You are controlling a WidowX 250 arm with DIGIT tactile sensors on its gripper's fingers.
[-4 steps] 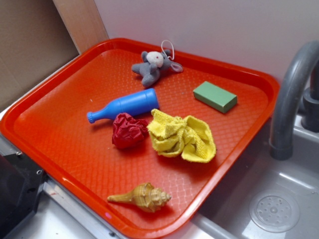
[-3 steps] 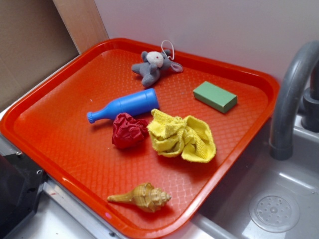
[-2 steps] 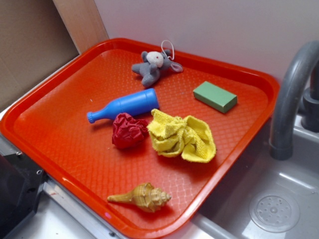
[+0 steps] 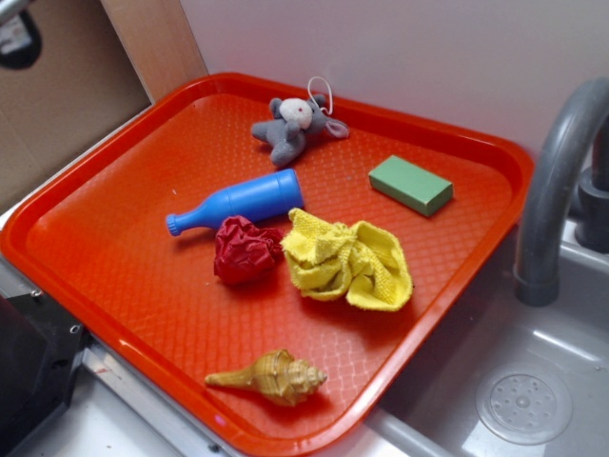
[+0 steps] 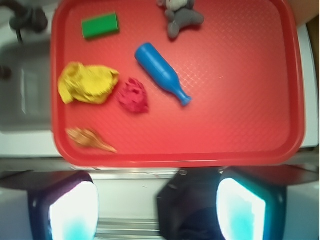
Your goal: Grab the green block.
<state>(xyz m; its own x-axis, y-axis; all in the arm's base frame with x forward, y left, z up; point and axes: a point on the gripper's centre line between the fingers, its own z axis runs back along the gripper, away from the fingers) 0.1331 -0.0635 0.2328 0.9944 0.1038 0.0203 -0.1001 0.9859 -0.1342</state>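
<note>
The green block (image 4: 411, 185) lies flat on the red tray (image 4: 124, 238) at its back right, apart from the other objects. In the wrist view the green block (image 5: 100, 25) is at the top left, far from my gripper (image 5: 157, 210). The gripper hovers high over the counter in front of the tray's near rim (image 5: 175, 160). Its two fingers (image 5: 75, 212) stand wide apart with nothing between them. In the exterior view only a dark part of the arm (image 4: 17, 30) shows, in the top left corner.
On the tray are a grey plush mouse (image 4: 293, 124), a blue toy bottle (image 4: 238, 202), a crumpled red ball (image 4: 246, 249), a yellow cloth (image 4: 347, 260) and a seashell (image 4: 271, 376). A grey tap (image 4: 557, 181) and sink (image 4: 523, 381) lie to the right.
A dark part of the arm has come into the top left corner of the exterior view. The objects on the tray have not moved.
</note>
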